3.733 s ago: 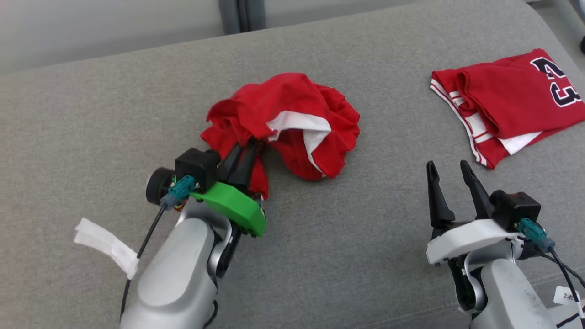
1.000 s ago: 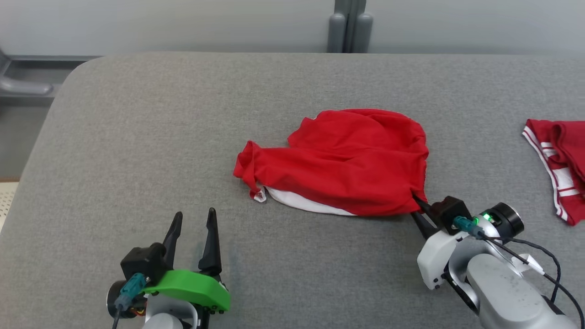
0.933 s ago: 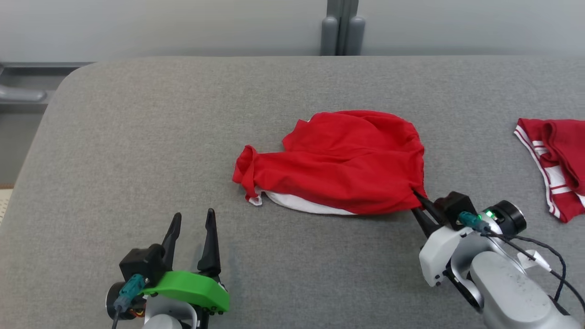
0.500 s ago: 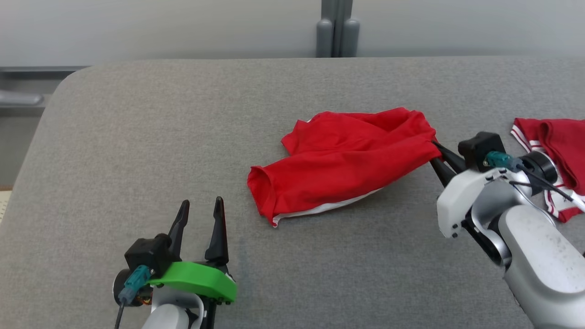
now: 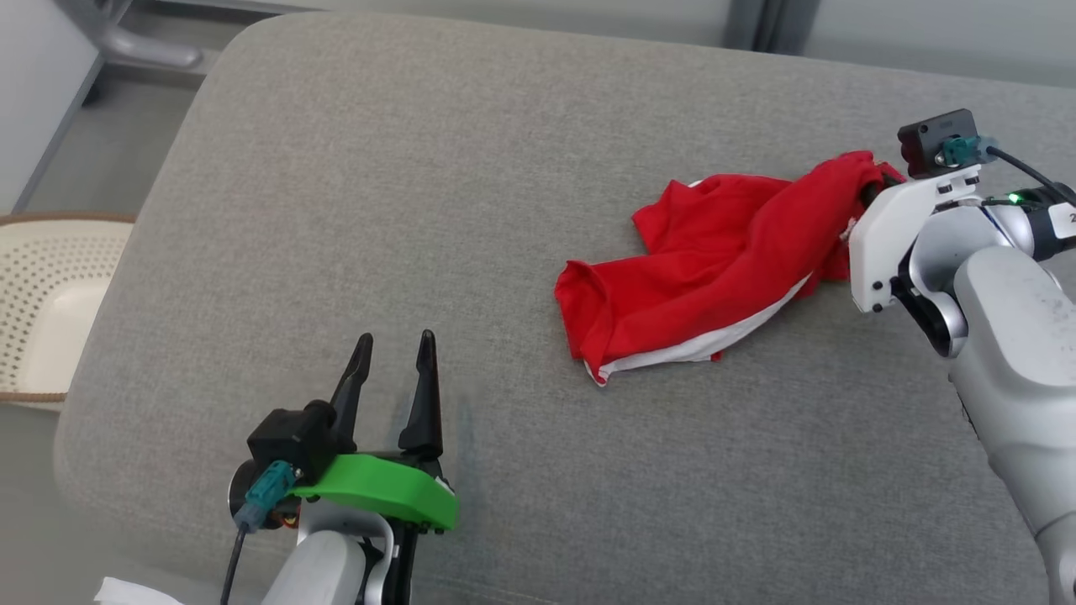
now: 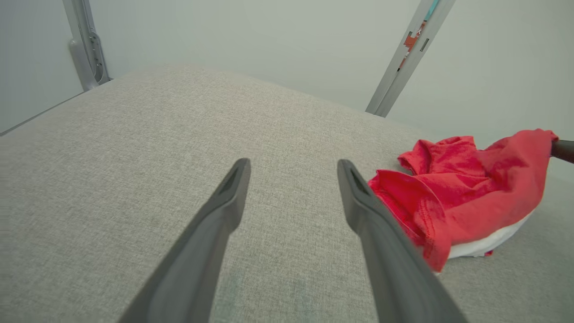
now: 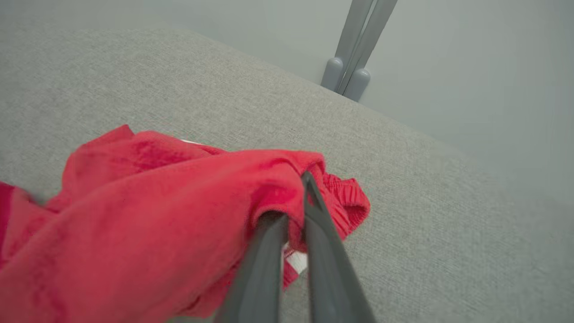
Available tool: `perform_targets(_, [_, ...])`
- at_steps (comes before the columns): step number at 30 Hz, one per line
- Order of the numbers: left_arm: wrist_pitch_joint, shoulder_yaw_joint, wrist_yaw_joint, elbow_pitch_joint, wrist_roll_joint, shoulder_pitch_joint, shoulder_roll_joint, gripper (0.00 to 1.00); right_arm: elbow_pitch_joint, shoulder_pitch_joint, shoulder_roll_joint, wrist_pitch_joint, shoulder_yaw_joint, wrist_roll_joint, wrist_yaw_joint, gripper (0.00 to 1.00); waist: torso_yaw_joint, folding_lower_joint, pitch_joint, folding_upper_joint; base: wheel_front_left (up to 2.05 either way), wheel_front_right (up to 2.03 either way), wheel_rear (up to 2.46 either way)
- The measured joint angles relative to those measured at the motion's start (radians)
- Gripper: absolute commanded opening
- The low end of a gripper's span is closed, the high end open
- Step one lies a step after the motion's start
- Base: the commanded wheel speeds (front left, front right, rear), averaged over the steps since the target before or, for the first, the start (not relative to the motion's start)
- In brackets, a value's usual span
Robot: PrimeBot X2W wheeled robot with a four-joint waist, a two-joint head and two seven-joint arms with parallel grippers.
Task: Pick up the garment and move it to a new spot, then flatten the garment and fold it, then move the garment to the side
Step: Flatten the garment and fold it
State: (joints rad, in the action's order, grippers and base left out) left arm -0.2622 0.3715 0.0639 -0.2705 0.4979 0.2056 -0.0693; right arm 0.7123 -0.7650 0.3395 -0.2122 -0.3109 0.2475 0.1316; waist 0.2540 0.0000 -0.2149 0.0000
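Right end effector [image 7: 290,214] tight on red garment [image 5: 714,260]; left end effector [image 5: 395,340] wide, empty; basket [image 5: 46,277] far left.

Layout on the padded surface [image 5: 420,168].
The garment [image 5: 714,269] lies right of centre, its far right end at the right gripper [image 5: 867,186]. The left gripper [image 5: 393,357] sits near the front edge, well left of the garment. A basket [image 5: 34,311] stands beyond the surface's left edge, lower down.
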Motion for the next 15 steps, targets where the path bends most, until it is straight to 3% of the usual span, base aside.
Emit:
perform_targets(1, [0.000, -0.004, -0.002, 0.001, -0.003, 0.001, 0.003, 1.00, 0.051, -0.034, -0.013, 0.024, 0.002, -0.018, 0.000, 0.27, 0.020, 0.0000, -0.018, 0.0000, 0.00, 0.00, 0.00])
perform_targets(2, [0.000, -0.006, -0.002, 0.002, -0.006, 0.001, 0.005, 1.00, 0.074, -0.048, -0.018, 0.035, 0.002, -0.024, 0.000, 1.00, 0.028, 0.0000, -0.026, 0.0000, 0.00, 0.00, 0.00])
perform_targets(7, [0.000, -0.012, -0.009, 0.000, -0.016, 0.001, 0.010, 1.00, 0.165, -0.087, -0.054, 0.112, 0.006, -0.035, 0.000, 1.00, 0.039, 0.0000, -0.051, 0.0000, 0.00, 0.00, 0.00])
perform_targets(15, [-0.002, -0.007, -0.025, -0.009, -0.042, -0.008, 0.013, 1.00, 0.190, -0.086, -0.058, 0.280, 0.014, 0.009, 0.000, 1.00, -0.011, 0.0000, -0.030, 0.0000, 0.00, 0.00, 0.00])
